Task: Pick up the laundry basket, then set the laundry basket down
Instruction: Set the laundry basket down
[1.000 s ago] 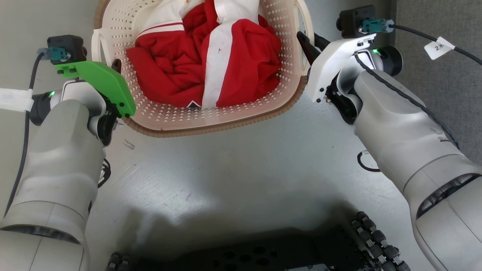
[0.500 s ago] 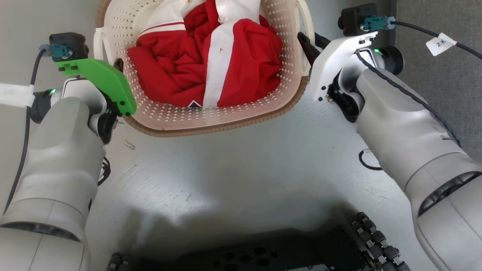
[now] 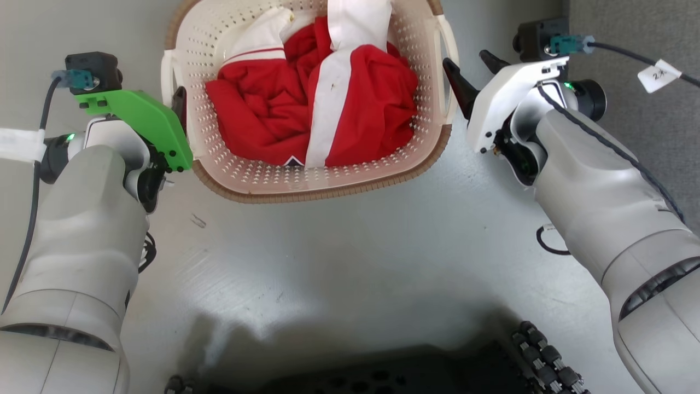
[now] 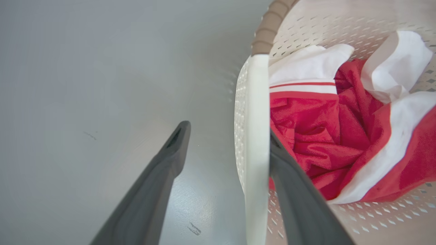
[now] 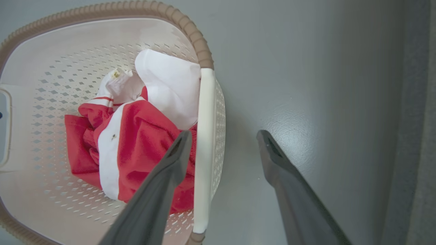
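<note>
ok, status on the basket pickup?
Left gripper open, straddling the left handle. Right gripper open, straddling the right handle. Laundry basket on the floor, red and white clothes inside. Nothing in the way.

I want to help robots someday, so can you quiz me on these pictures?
1. True or false: the laundry basket is empty.
2. What does the left gripper straddle? A) the basket's white handle B) a cable C) a shoe
3. Fill in: the right gripper is ___ (open or shut).
Key: 1 false, red and white clothes lie in it. 2 A. 3 open.
</note>
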`<state>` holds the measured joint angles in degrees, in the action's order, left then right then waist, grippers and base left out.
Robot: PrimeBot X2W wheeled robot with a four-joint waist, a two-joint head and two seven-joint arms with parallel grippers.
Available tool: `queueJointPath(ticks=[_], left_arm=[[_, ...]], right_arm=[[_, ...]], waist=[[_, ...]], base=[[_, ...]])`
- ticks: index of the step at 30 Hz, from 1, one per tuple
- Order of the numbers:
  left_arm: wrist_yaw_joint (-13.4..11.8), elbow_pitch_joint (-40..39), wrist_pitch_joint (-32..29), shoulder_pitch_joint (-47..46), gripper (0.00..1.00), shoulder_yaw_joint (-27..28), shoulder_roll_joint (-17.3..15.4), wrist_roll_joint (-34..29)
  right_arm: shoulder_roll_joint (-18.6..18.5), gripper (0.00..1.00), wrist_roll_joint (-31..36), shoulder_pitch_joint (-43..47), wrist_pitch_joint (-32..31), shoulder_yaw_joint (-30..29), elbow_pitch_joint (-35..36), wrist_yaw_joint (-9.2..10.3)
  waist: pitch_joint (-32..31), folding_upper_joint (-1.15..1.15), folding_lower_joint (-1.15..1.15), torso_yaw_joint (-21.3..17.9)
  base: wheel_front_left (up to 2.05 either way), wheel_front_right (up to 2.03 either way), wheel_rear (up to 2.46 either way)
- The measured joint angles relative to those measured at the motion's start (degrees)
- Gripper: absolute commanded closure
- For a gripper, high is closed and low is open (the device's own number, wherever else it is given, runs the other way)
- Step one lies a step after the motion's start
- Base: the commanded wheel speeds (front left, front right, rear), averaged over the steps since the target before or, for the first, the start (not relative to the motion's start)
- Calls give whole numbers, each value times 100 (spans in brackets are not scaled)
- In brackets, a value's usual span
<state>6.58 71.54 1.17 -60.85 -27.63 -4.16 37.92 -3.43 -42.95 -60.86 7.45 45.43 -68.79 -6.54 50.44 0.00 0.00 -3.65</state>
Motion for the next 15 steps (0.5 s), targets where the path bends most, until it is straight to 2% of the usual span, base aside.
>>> queueJointPath(ticks=[15], left_arm=[[5, -25, 942, 376, 0, -133, -1, -91]], right_arm=[[0, 0, 10, 338, 538, 86, 7, -51]], waist=[[-904, 0, 0, 4]], base=[[0, 0, 0]])
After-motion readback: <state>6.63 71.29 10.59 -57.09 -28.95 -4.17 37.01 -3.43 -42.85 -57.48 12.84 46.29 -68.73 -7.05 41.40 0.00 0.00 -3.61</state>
